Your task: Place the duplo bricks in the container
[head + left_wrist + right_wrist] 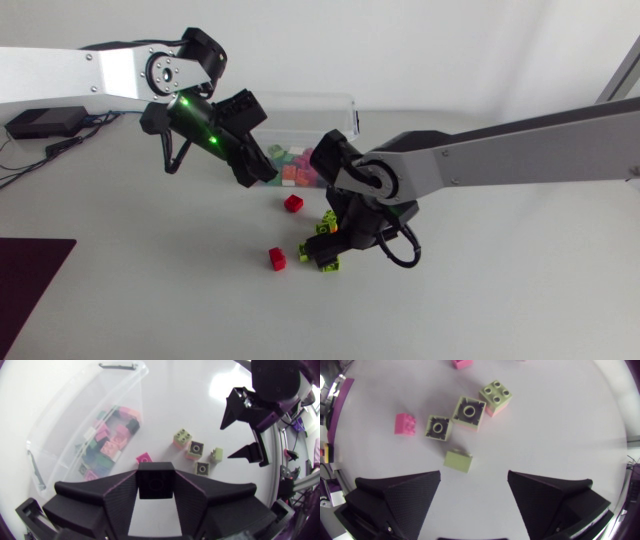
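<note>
Left gripper is clamped on a dark brick, right by the container. Right gripper hangs wide open, 1 green brick just ahead of its fingers, 3 more beyond.

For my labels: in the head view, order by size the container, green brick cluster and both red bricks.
The container
green brick cluster
red brick near the container and red brick beside the cluster: alike
</note>
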### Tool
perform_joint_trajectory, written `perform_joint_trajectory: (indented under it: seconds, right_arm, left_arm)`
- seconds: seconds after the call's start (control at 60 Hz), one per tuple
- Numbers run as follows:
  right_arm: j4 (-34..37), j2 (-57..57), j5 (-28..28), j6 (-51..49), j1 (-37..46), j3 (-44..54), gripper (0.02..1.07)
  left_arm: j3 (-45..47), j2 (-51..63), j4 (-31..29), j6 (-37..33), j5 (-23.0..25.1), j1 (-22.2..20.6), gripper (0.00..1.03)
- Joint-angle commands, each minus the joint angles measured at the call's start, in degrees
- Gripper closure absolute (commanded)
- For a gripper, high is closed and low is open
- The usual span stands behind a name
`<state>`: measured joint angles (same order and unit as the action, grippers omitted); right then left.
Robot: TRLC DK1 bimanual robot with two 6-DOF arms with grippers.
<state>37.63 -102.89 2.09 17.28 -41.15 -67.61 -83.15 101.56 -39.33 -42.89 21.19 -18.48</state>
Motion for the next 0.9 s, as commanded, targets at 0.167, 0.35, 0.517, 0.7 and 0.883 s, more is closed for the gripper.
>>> perform_joint_trajectory:
  seconds: [0.167,0.35,0.517,0.7,0.883]
  right_arm:
    - [5.00,-7.59,-0.24,5.57,-0.60,-6.92,0.13]
    - [5.53,-9.70,0.81,6.80,-0.95,-7.88,0.20]
    - [5.35,-10.93,1.16,7.77,-2.01,-8.50,0.25]
    - [5.18,-13.12,0.99,7.86,-2.18,-10.17,0.40]
    - [4.82,-14.35,1.08,7.95,-2.54,-10.43,0.51]
  left_arm:
    - [1.77,-4.09,4.26,5.89,1.40,0.11,0.61]
    - [1.68,-5.05,8.04,8.70,1.40,1.17,0.61]
    - [0.98,-5.14,12.26,11.96,1.40,1.96,0.61]
    - [0.36,-4.79,18.50,16.35,1.40,3.63,0.60]
    - [-1.57,-2.15,22.72,19.43,1.31,5.12,0.60]
